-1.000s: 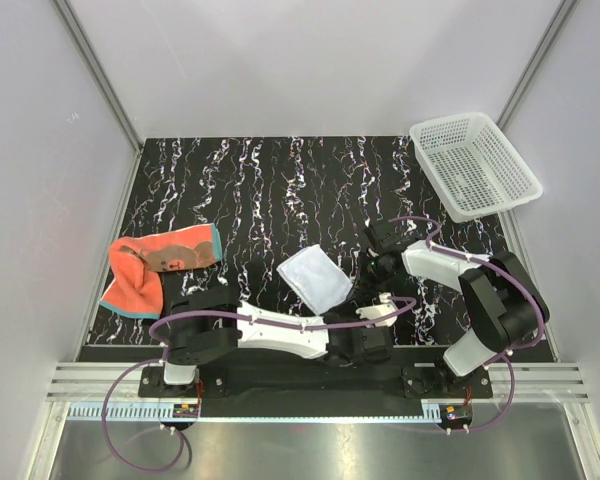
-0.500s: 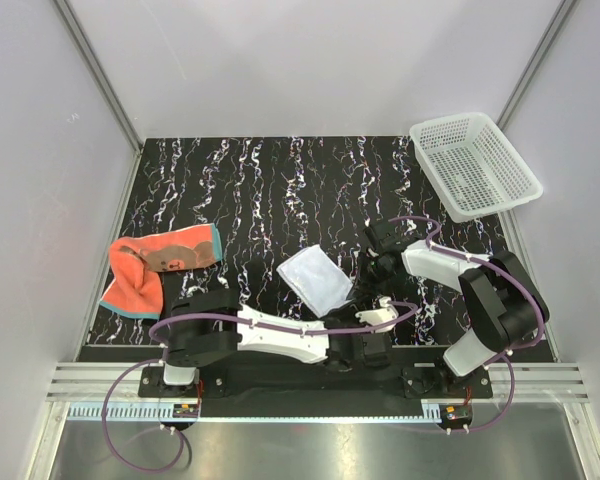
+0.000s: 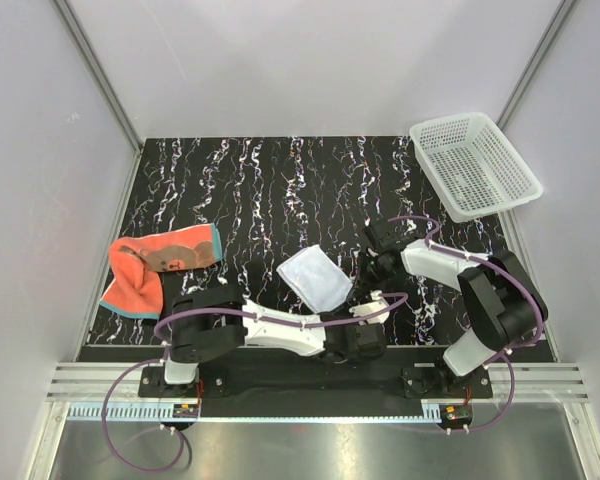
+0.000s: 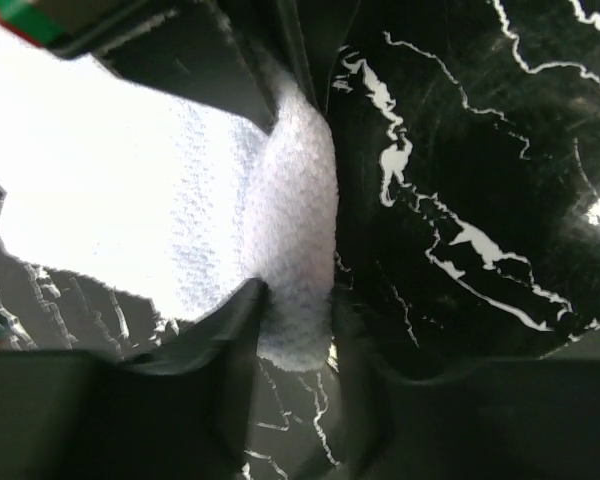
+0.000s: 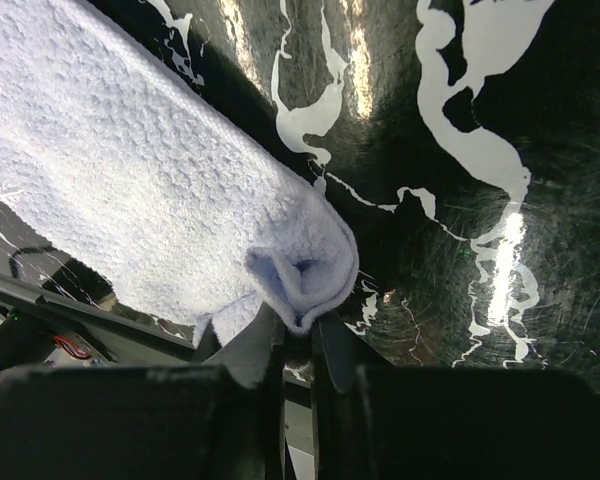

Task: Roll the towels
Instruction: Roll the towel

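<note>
The white towel (image 3: 315, 278) lies flat near the front middle of the black marbled table (image 3: 280, 190). Its right edge is curled up into a soft fold (image 4: 295, 230). In the left wrist view my left gripper (image 4: 298, 300) has a finger on each side of the fold's near end and presses it. My right gripper (image 5: 298, 322) is shut on the fold's other end (image 5: 305, 265), which bulges just beyond the tips. From above, the left gripper (image 3: 358, 308) and right gripper (image 3: 372, 268) both sit at the towel's right side. The orange-red towel (image 3: 155, 268) lies crumpled at the left.
A white mesh basket (image 3: 473, 163) stands at the back right corner. The left arm stretches across the table's front edge toward the right arm's base (image 3: 460, 375). White walls enclose the table on three sides.
The left gripper's jaws have narrowed onto the white towel's curled edge and its arm has shifted slightly along the front. The right gripper keeps its hold, unmoved.
</note>
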`<state>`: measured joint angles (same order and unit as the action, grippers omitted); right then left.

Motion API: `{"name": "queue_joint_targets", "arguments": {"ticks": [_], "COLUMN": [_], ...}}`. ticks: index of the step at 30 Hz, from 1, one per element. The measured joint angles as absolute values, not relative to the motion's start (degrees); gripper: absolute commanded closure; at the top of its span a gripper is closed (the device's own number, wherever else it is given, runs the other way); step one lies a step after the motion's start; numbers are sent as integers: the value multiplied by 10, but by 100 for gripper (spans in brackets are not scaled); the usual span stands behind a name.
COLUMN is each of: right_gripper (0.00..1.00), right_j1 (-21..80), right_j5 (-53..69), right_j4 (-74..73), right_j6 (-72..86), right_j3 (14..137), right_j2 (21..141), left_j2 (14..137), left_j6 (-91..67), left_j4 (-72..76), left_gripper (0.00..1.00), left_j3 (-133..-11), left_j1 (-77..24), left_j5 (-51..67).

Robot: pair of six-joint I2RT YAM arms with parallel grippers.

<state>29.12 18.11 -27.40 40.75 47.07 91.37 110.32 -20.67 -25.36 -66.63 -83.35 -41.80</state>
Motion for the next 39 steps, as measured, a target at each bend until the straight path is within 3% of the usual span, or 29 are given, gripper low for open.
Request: {"name": "queue_joint_targets", "arguments": {"ticks": [3, 8, 11, 12, 16, 20, 25, 33, 39], "right_gripper": [97, 96, 90, 77, 48, 36, 30, 31, 34], "right_j1": [291, 291, 291, 291, 291, 277, 230, 141, 141], "right_j5": [181, 180, 172, 170, 155, 130, 96, 51, 135], "right_j4": [-276, -285, -291, -294, -307, -341, -393, -438, -372], "right_j6": [407, 404, 401, 401, 397, 384, 363, 338, 335], "right_j3": [475, 481, 485, 486, 488, 505, 550, 614, 559], "right_j2": [917, 919, 919, 919, 919, 918, 897, 815, 705], "left_j2": [1103, 1097, 1086, 1080, 1046, 1034, 1025, 1020, 1011], "left_j6": [-198, -180, -173, -172, -171, -176, -186, -221, -298], "left_j4": [-239, -221, -208, -204, -186, -174, -166, -141, -88], "left_gripper": [87, 92, 94, 94, 94, 94, 95, 95, 91], "left_j3": [-661, -650, -642, -639, -621, -618, -613, -602, -559], "left_j1": [-829, -823, -809, -804, -754, -713, -671, -618, -534], "left_j5": [-405, -391, -362, -350, -244, -160, -73, 55, 200]}}
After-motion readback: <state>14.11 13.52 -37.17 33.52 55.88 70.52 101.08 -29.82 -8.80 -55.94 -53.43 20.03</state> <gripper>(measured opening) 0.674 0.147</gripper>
